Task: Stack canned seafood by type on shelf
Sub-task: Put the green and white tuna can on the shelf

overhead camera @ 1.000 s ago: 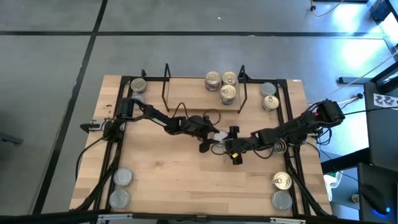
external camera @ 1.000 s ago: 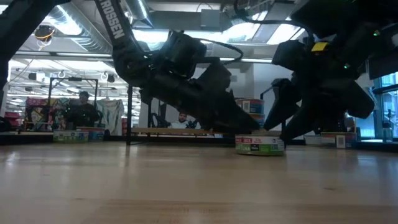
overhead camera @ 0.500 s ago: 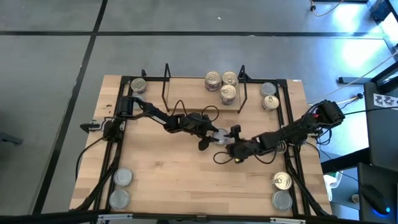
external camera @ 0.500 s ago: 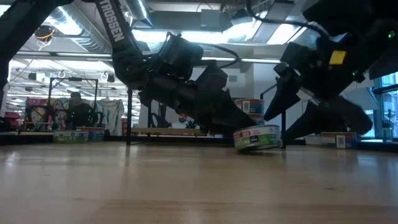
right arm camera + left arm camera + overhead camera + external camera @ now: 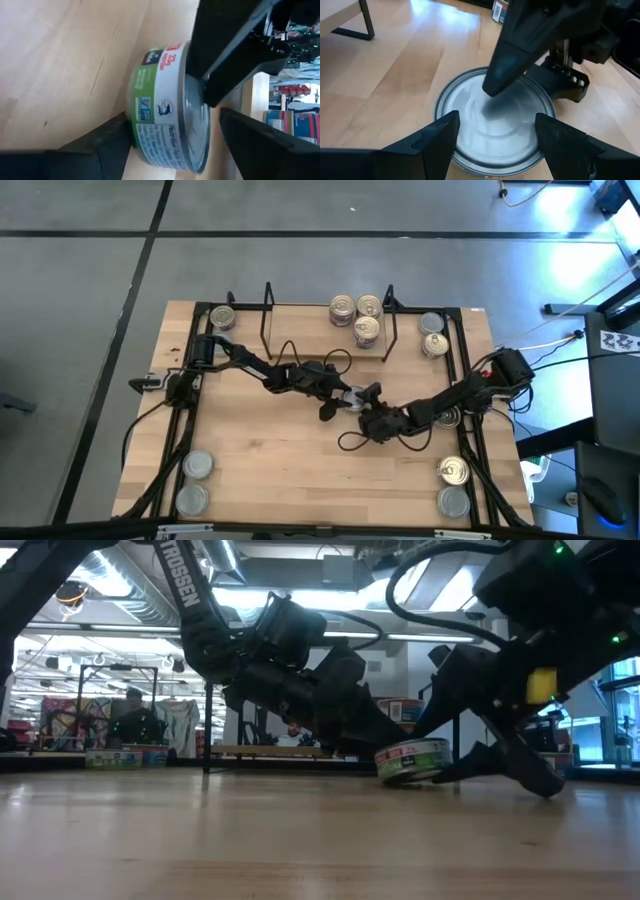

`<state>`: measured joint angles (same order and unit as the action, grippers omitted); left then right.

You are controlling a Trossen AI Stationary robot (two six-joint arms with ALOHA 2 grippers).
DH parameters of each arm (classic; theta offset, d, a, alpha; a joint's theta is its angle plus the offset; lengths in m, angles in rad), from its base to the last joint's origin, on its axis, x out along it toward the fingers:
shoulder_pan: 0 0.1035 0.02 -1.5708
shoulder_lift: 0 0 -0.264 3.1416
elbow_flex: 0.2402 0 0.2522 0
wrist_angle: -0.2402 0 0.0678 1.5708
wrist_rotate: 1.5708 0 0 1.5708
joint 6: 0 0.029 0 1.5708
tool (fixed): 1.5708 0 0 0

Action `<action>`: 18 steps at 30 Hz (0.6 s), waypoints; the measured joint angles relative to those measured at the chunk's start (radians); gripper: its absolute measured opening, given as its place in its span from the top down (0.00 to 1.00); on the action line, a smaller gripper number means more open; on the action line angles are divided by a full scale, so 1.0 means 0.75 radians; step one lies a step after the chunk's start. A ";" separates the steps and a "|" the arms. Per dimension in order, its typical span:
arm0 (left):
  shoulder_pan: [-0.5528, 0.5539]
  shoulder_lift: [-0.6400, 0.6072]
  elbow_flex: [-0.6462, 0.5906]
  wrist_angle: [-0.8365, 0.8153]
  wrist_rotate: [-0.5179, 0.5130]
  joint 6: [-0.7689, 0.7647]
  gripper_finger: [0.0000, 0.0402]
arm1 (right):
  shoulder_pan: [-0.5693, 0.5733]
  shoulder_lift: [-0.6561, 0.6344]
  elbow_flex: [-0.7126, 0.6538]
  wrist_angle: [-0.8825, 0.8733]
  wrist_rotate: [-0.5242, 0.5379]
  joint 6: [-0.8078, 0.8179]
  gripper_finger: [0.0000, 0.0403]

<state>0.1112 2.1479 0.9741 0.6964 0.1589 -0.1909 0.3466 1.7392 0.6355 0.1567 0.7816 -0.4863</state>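
While both grippers converge mid-table, the left gripper [image 5: 495, 137] stands with its jaws spread wide on either side of a silver-topped can [image 5: 495, 120], apparently clamping it by the rim. The can [image 5: 412, 761] sits tilted, one edge lifted off the tabletop [image 5: 280, 470], its flat axis leaning toward the right arm. The right gripper [image 5: 172, 137] is also spread wide, one finger under the green-labelled wall and the other over the lid; whether it bears on the can cannot be told. The left gripper [image 5: 345, 396] is the nearer to the shelf [image 5: 300, 330], which lies behind the can, three tins [image 5: 358, 317] standing at its right end. Judgement: a handover is in progress.
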 joint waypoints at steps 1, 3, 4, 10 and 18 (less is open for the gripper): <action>0.001 -0.001 0.000 0.000 0.000 -0.002 0.34 | 0.001 0.003 0.005 -0.004 -0.004 -0.001 0.32; 0.000 -0.001 -0.001 0.002 0.002 -0.004 0.34 | 0.001 0.004 0.016 -0.018 -0.016 0.008 0.41; 0.000 -0.001 -0.001 0.005 0.000 -0.008 0.34 | 0.001 0.001 0.021 -0.025 -0.023 0.023 0.48; -0.003 -0.017 -0.003 0.010 -0.011 -0.060 0.34 | 0.005 0.003 0.062 -0.131 -0.008 0.125 0.63; -0.041 -0.207 -0.010 -0.295 -0.012 -0.053 0.34 | 0.122 -0.108 0.124 -0.254 -0.081 0.250 0.64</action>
<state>0.0805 1.9928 0.9665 0.4748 0.1499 -0.2309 0.4377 1.6580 0.7287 -0.0337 0.7206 -0.2990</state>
